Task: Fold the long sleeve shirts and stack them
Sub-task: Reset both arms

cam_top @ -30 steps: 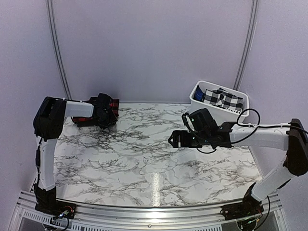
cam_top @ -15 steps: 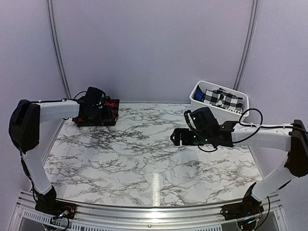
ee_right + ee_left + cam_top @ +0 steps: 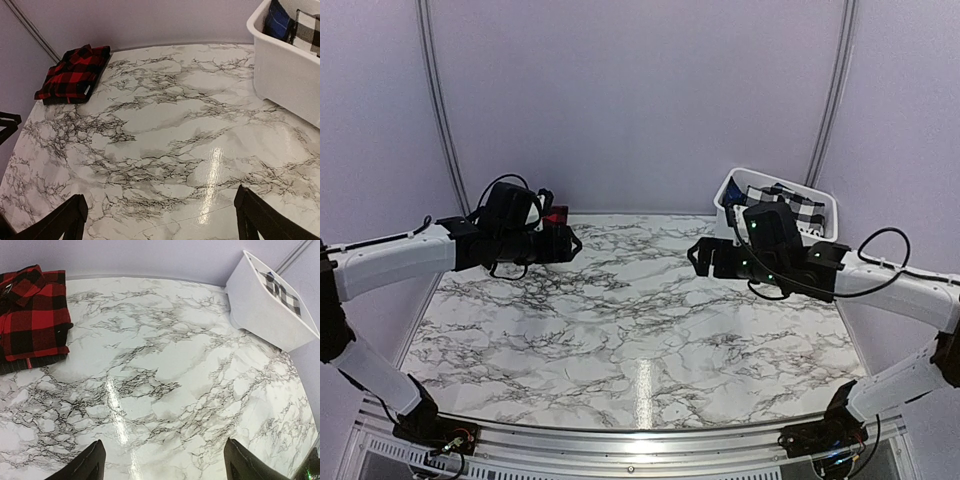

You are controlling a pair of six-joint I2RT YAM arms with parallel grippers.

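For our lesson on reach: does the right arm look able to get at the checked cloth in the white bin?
Probably yes. The bin is open-topped, the cloth lies uncovered, and the open, empty right end effector is near, though it points away and must turn.

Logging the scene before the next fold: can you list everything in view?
flannel shirt: one, red-and-black check, folded, far left corner.
black shirt: one, dark, folded under the flannel, edge showing.
bin: one, white, far right.
checked cloth: one, black-and-white, in the bin.
blue cloth: one, blue, in the bin.
table: one, white marble, dark veins.
left pincer: one, black, open, empty, over the table.
right pincer: one, black, open, empty, over the table.
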